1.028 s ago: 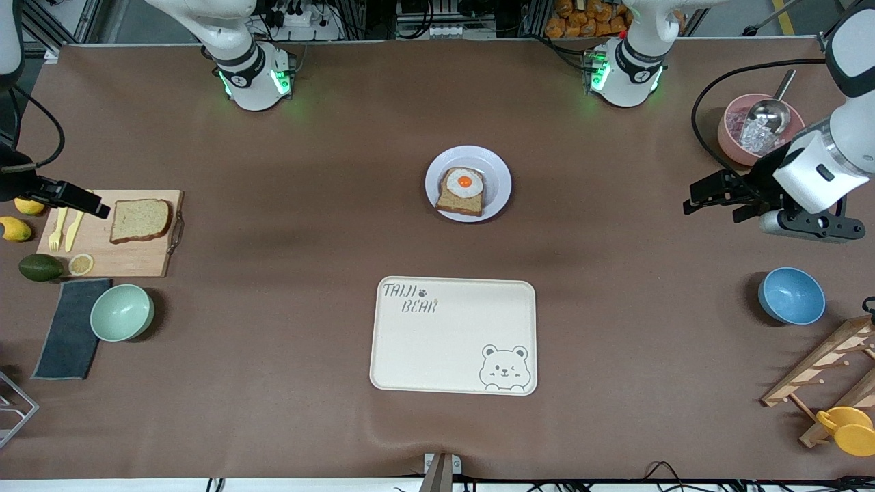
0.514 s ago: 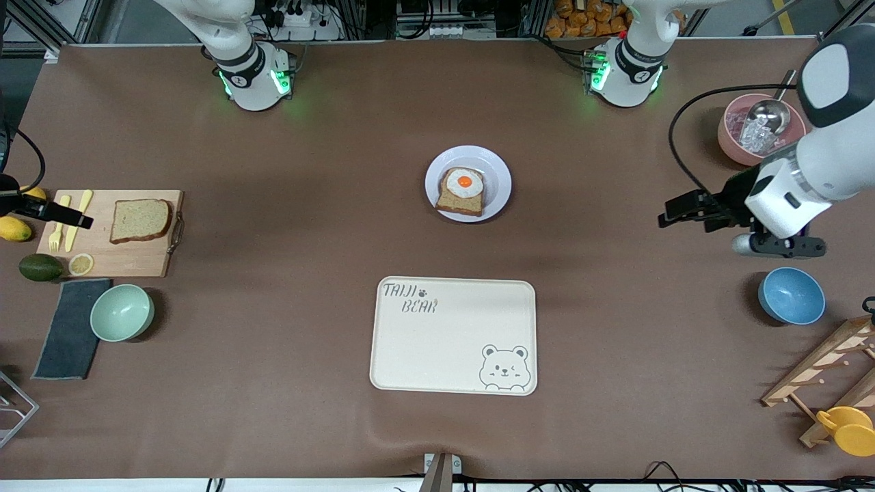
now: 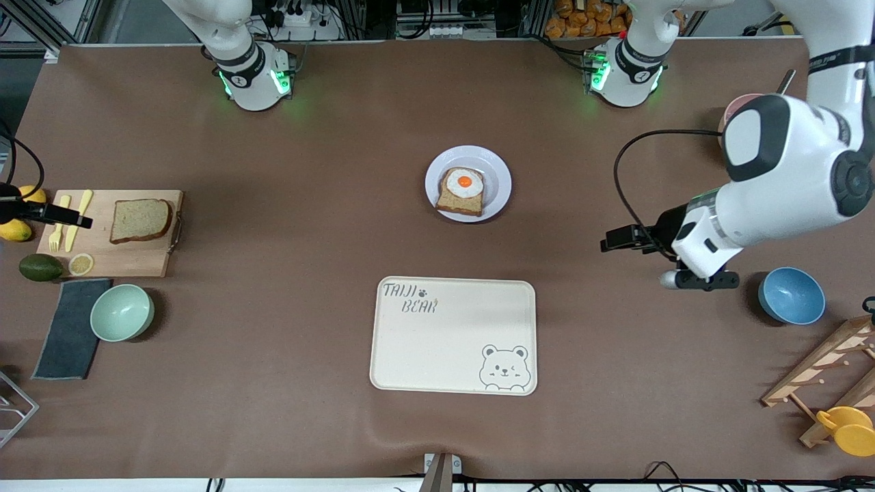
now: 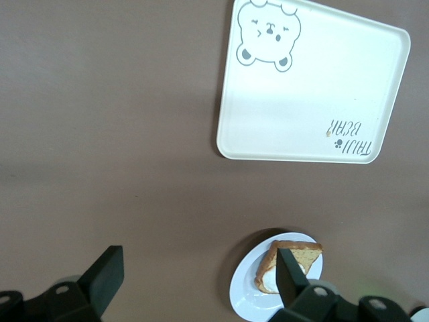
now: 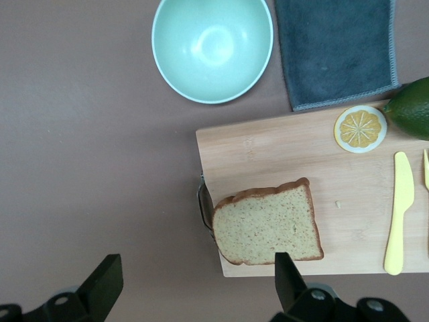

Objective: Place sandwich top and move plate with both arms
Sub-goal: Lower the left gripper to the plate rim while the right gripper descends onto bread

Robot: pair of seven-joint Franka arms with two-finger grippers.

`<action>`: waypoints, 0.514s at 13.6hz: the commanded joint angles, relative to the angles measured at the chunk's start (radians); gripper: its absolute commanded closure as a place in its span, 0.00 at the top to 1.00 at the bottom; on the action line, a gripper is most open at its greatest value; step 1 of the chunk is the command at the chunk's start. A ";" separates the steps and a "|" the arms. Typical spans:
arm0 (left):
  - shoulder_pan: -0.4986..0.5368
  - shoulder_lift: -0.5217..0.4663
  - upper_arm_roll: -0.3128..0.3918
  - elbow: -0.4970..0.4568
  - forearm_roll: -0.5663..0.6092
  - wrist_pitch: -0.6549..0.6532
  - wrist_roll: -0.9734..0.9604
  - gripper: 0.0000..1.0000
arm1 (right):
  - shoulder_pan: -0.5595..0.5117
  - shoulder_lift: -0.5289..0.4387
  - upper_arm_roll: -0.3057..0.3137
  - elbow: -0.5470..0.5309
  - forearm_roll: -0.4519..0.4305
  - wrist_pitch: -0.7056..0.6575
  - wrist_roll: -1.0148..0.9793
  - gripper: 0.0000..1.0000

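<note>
The sandwich top (image 3: 140, 220) (image 5: 268, 225), a plain brown slice, lies on a wooden cutting board (image 3: 130, 256) at the right arm's end of the table. My right gripper (image 3: 76, 220) (image 5: 194, 282) hangs open and empty over the board's cutlery end, apart from the slice. The plate (image 3: 495, 179) (image 4: 249, 295) sits mid-table and carries a bread slice with a fried egg (image 3: 463, 190). My left gripper (image 3: 610, 240) (image 4: 198, 278) is open and empty over bare table between the plate and a blue bowl (image 3: 791, 295).
A cream bear-print tray (image 3: 452, 335) (image 4: 315, 80) lies nearer the front camera than the plate. A green bowl (image 3: 122, 312) (image 5: 212, 47), a dark cloth (image 3: 68, 328) and an avocado (image 3: 39, 267) surround the board, and a yellow fork and knife (image 3: 68, 229) lie on it. A wooden rack (image 3: 820, 369) stands near the blue bowl.
The left arm has swung in from the table's end toward the plate. The right gripper came down and drew back toward the board's outer end, and is still moving.
</note>
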 commanded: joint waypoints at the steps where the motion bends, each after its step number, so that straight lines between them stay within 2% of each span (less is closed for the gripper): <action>1: -0.024 0.031 0.003 0.019 -0.020 0.000 -0.018 1.00 | -0.069 0.044 0.019 -0.002 0.034 0.021 -0.118 1.00; 3: -0.036 0.029 -0.002 0.003 -0.020 -0.001 -0.018 1.00 | -0.106 0.093 0.017 -0.002 0.060 0.057 -0.248 1.00; 7: -0.046 0.028 -0.003 -0.048 -0.019 -0.012 -0.020 1.00 | -0.143 0.151 0.017 -0.002 0.062 0.113 -0.373 1.00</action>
